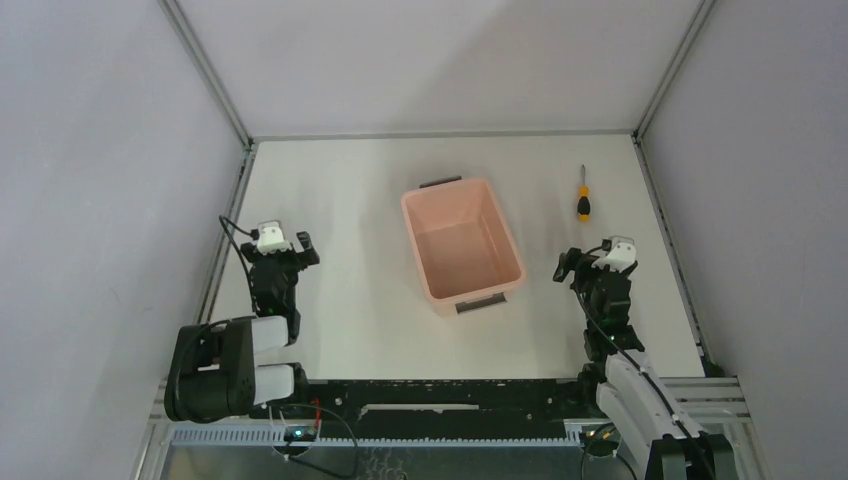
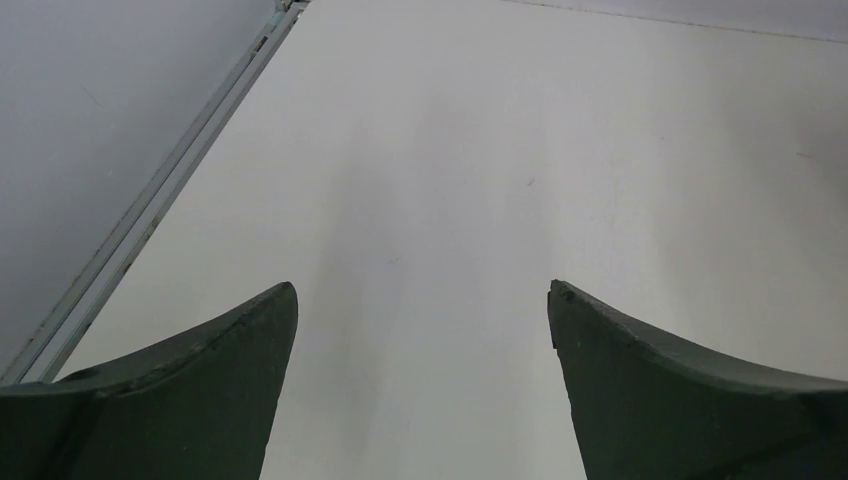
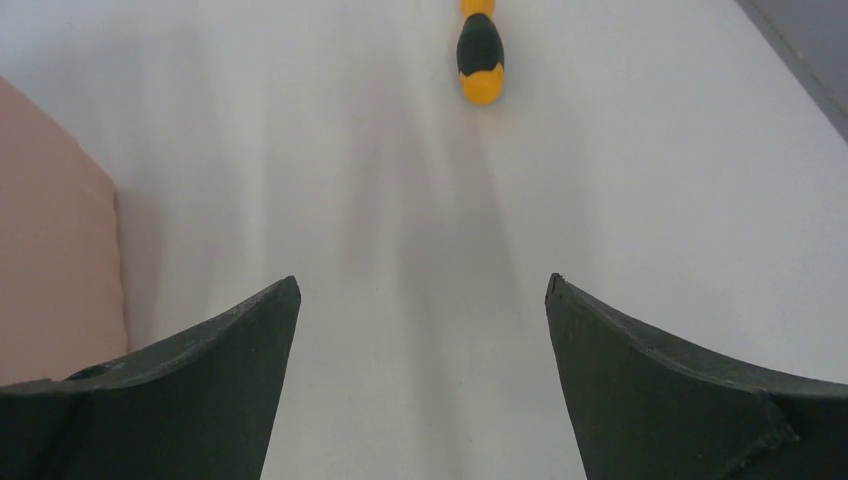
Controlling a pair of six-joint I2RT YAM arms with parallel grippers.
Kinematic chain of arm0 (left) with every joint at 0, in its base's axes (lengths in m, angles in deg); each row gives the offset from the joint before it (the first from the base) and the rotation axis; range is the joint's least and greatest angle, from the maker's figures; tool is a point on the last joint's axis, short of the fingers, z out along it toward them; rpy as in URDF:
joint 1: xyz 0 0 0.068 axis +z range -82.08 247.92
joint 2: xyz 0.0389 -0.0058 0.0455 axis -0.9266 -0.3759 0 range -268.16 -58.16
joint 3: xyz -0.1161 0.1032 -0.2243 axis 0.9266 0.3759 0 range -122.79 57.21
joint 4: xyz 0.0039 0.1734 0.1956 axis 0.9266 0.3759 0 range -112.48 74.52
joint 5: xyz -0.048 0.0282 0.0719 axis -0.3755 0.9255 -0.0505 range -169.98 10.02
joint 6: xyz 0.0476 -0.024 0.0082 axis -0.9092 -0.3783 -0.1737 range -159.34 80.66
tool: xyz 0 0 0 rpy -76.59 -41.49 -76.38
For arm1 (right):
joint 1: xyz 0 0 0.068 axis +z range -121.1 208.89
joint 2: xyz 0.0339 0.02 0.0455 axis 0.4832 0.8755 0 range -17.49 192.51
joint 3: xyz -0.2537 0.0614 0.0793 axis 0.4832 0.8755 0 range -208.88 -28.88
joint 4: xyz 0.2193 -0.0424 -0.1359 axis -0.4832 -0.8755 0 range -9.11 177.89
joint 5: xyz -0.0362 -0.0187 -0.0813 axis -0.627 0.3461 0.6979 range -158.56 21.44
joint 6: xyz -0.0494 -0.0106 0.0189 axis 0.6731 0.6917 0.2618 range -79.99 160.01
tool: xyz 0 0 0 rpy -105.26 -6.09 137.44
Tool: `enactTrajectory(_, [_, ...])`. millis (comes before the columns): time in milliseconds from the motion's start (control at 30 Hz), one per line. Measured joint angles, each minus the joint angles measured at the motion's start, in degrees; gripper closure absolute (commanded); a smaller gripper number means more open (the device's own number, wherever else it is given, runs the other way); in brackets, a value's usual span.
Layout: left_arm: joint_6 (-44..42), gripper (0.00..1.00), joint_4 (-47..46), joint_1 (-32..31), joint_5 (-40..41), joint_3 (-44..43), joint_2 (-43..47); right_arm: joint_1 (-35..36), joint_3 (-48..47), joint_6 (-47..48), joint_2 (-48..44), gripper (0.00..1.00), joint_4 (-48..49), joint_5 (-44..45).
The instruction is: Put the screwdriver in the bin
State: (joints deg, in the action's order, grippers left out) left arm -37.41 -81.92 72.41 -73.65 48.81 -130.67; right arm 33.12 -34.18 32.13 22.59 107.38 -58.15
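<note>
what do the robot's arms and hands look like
The left arm and right arm are black with pale grey link covers, thin black cables looping along them and a small white block at each wrist. The left hand and right hand each have two dark, curved fingers tapering to points.

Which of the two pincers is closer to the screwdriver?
The right pincer: the screwdriver lies just ahead of it, right of the bin, while the left pincer sits on the bin's other side.
</note>
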Motion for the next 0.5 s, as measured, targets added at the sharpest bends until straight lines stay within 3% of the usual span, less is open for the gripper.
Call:
enactTrajectory(267, [0.0, 0.0, 0.0, 0.0, 0.02, 0.0, 0.0, 0.0, -1.81, -1.49, -1.18, 0.0, -2.56, 4.52])
enactTrajectory(500, [-0.02, 0.0, 0.0, 0.0, 0.0, 0.0, 0.0, -0.83, -19.43, -2.32, 5.7, 0.0, -14.53, 5.51])
